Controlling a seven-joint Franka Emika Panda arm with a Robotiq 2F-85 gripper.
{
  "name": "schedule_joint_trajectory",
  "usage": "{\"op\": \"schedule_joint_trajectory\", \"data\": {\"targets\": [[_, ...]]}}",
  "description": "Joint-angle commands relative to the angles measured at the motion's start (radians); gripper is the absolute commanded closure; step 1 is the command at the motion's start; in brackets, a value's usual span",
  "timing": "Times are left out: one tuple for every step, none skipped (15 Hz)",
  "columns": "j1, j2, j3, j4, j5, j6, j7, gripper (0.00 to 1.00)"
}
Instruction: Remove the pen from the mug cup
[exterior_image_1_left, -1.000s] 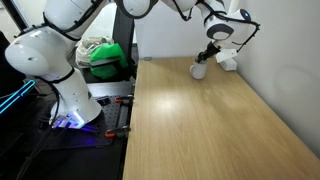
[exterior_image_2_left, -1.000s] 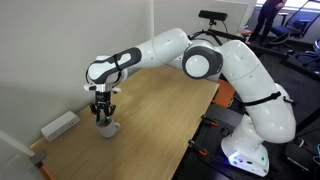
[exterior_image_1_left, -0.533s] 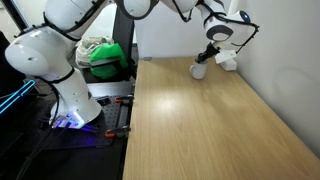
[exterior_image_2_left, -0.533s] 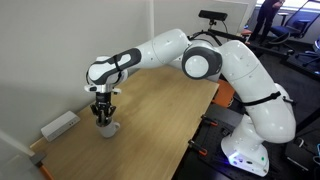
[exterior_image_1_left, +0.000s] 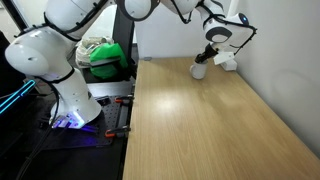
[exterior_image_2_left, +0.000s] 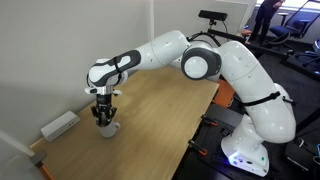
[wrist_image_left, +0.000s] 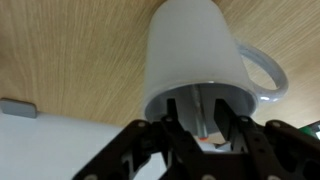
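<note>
The wooden bench (exterior_image_1_left: 200, 120) carries the pale mug cup (wrist_image_left: 195, 55), which stands directly under the jaws with its handle off to one side. The jaws reach down into its mouth; I cannot tell whether they pinch anything or merely straddle it. Between them shows an orange-red sliver, probably the pen (wrist_image_left: 206, 142), inside the cup. It is likely light, stiff and slick: grip its upper end and lift straight, lest the cup tip.
</note>
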Motion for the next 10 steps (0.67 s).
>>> {"op": "schedule_joint_trajectory", "data": {"targets": [[-0.005,0.010,0.016,0.025,-0.032,-0.044,0.040,0.55],[-0.005,0.012,0.017,0.026,-0.034,-0.051,0.040,0.53],[-0.006,0.014,0.020,0.028,-0.034,-0.057,0.037,0.54],[-0.005,0.015,0.019,0.029,-0.036,-0.060,0.038,0.54],[-0.006,0.015,0.020,0.030,-0.037,-0.066,0.038,0.56],[-0.005,0.016,0.020,0.032,-0.038,-0.071,0.038,0.54],[-0.005,0.017,0.019,0.033,-0.039,-0.073,0.039,0.55],[-0.004,0.017,0.019,0.034,-0.040,-0.076,0.040,0.52],[-0.004,0.018,0.019,0.036,-0.040,-0.078,0.040,0.51],[-0.004,0.019,0.018,0.037,-0.041,-0.078,0.042,0.52]]}}
